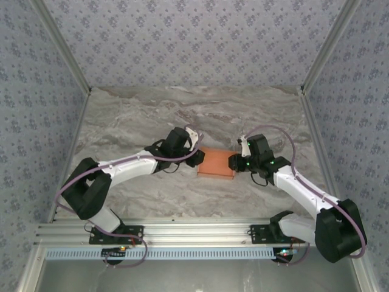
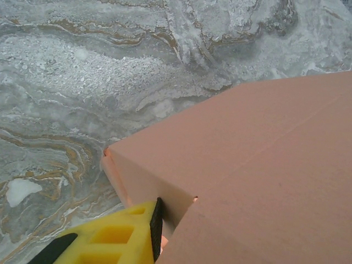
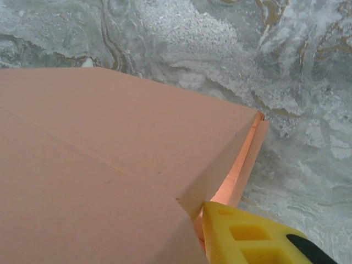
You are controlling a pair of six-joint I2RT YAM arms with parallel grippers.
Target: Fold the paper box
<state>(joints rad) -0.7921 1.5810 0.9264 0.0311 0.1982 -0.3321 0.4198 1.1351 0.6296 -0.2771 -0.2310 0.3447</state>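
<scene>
The left arm (image 1: pixel 130 164) stretched forward from its base and bent inward at the elbow; the right arm (image 1: pixel 301 188) mirrored it. Their wrists were lowered and turned toward each other, so the left gripper (image 1: pixel 194 158) and right gripper (image 1: pixel 234 163) faced one another, near but apart. The wrist views caught one yellow left finger (image 2: pixel 113 239) and one yellow right finger (image 3: pixel 247 236); whether the jaws were closed could not be told.

White-black arms (image 1: pixel 130 164), lilac cables (image 1: pixel 63 190), yellow fingers (image 2: pixel 115 239)
</scene>
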